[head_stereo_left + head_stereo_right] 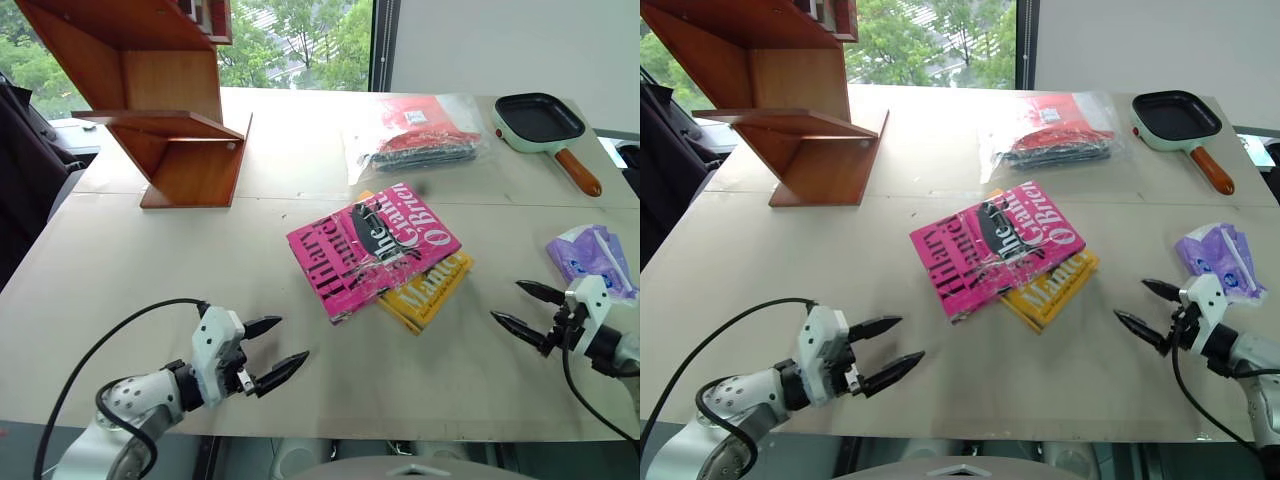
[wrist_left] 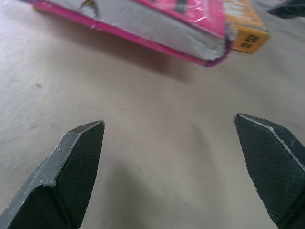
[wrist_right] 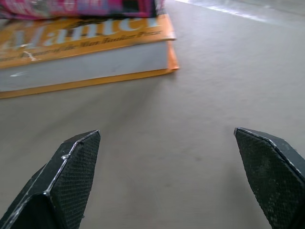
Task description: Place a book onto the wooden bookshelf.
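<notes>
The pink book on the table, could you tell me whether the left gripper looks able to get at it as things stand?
Probably yes: the left gripper is open, and bare table lies between it and the pink book, which rests atop a yellow book.

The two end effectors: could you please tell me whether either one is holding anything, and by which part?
Nothing is held. The left end effector and right end effector are both open, apart from the pink book.

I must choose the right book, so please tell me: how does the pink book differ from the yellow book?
The pink book lies on top; the yellow book lies under it, mostly covered. The pink book's cover shows in full, with large lettering; of the yellow book only a strip along one edge shows. The pink book overhangs the yellow book toward the left gripper. Only the yellow book lies flat on the table, and the two are turned at different angles.
</notes>
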Robot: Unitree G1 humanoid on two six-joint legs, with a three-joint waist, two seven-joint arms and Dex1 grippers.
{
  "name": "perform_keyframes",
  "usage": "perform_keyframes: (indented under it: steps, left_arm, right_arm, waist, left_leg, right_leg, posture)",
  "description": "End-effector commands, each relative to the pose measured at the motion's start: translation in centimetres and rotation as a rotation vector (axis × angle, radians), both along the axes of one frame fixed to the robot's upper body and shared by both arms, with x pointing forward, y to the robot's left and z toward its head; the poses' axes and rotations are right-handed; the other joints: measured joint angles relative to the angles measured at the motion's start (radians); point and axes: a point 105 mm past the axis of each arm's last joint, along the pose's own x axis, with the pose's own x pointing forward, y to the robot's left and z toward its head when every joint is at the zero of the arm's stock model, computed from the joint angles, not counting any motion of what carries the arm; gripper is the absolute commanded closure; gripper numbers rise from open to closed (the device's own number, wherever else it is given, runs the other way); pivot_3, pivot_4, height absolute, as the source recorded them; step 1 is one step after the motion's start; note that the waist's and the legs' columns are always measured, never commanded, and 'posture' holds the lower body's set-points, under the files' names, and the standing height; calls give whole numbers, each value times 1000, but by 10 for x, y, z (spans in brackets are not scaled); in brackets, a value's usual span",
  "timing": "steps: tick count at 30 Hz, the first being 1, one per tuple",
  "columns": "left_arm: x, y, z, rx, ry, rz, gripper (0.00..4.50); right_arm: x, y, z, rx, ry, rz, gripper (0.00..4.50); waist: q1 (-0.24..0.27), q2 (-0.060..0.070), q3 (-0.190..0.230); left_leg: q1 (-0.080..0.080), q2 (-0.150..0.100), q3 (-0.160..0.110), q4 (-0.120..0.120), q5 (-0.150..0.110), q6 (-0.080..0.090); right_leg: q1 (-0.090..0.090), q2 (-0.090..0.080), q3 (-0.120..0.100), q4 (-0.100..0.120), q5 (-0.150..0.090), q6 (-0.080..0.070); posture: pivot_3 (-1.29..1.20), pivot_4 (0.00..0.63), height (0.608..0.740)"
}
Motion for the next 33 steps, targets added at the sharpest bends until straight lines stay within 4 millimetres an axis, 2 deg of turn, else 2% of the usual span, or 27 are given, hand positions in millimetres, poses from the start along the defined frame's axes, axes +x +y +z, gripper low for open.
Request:
perform_keyframes:
  steps: [1,5,7,11,13,16,20,22,24,28,33]
  left_arm:
    - [-4,0,63,-49,-108,-195,0]
    - [-12,5,76,48,-73,-296,0]
    - [-11,3,86,60,-89,-305,0]
    - [-3,4,94,136,-169,-247,0]
    - [2,8,95,166,-181,-183,0]
    - [7,17,91,226,-179,-70,0]
    - [7,31,92,255,-192,86,0]
    - [2,40,97,258,-209,159,0]
    - [-6,41,99,252,-208,174,0]
    - [-16,35,99,242,-206,166,0]
    - [-15,34,100,235,-211,180,0]
  right_arm:
    - [30,-5,46,-21,-61,40,42]
    - [72,9,77,-15,-104,71,42]
    - [106,19,93,-40,-169,9,42]
    - [158,62,114,2,-145,-21,42]
    - [171,85,119,1,-114,13,42]
    - [180,114,125,9,-94,91,42]
    - [185,151,129,52,-30,192,42]
    - [186,171,130,83,52,212,42]
    - [181,187,132,151,168,253,42]
    - [175,203,138,162,194,336,42]
    - [170,219,140,46,155,419,42]
  waist:
    - [-1,1,2]
    - [-17,4,2]
    - [-22,3,2]
    - [-32,3,4]
    - [-30,4,4]
    - [-25,4,4]
    - [-30,4,4]
    - [-34,4,4]
    - [-38,4,5]
    - [-29,4,5]
    - [-32,4,4]
  left_leg:
    - [0,0,0,1,0,0]
    - [1,0,1,2,0,0]
    - [1,0,1,2,0,0]
    - [-4,0,1,2,0,0]
    - [-6,0,1,2,1,-1]
    - [-20,0,-1,6,1,-1]
    - [-26,0,-2,12,1,-1]
    - [-26,0,-2,13,1,-1]
    - [-26,0,-2,13,1,-1]
    - [-25,0,-4,13,2,-3]
    - [-21,-1,-3,13,2,-3]
  right_leg:
    - [0,0,0,1,-1,-2]
    - [1,1,0,1,0,-3]
    - [1,2,0,1,2,0]
    - [-4,4,1,0,2,1]
    - [-6,4,1,0,2,1]
    - [-16,5,-2,0,2,1]
    - [-17,5,-4,-1,3,2]
    - [-17,5,-4,-1,3,3]
    - [-18,6,-4,-1,3,3]
    - [-17,5,-5,2,3,3]
    - [-16,4,-4,7,3,2]
  posture:
    - [0,150,740]
    - [0,150,740]
    - [0,150,740]
    - [0,150,740]
    - [0,150,740]
    - [0,150,740]
    - [0,150,740]
    - [0,150,740]
    - [0,150,740]
    - [0,150,740]
    - [0,150,740]
